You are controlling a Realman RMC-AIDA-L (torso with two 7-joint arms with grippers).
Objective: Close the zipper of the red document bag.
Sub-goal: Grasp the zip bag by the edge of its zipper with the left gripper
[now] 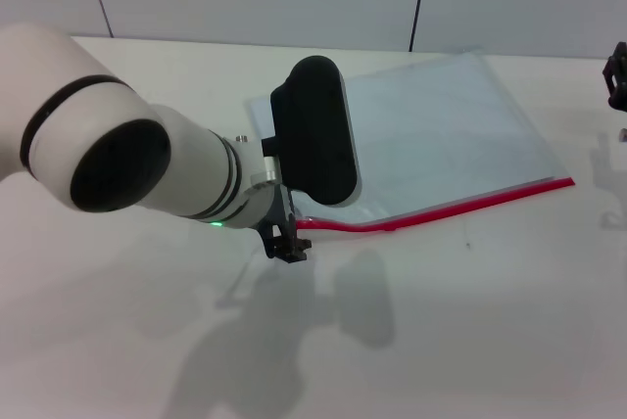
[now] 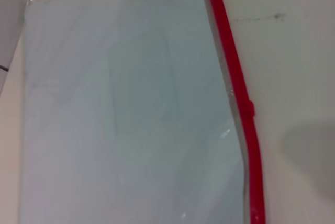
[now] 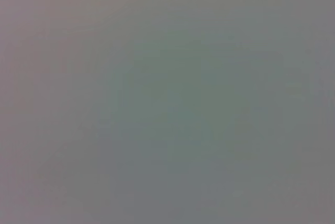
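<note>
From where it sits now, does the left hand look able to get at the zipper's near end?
Probably yes: the left hand hangs right at the zipper's near end on the red document bag, with nothing between them.

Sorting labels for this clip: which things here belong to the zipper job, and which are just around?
Belongs to the job:
red document bag
zipper along its near edge
left gripper, at the zipper's left end

Just around:
table
right gripper, parked at the far right edge
</note>
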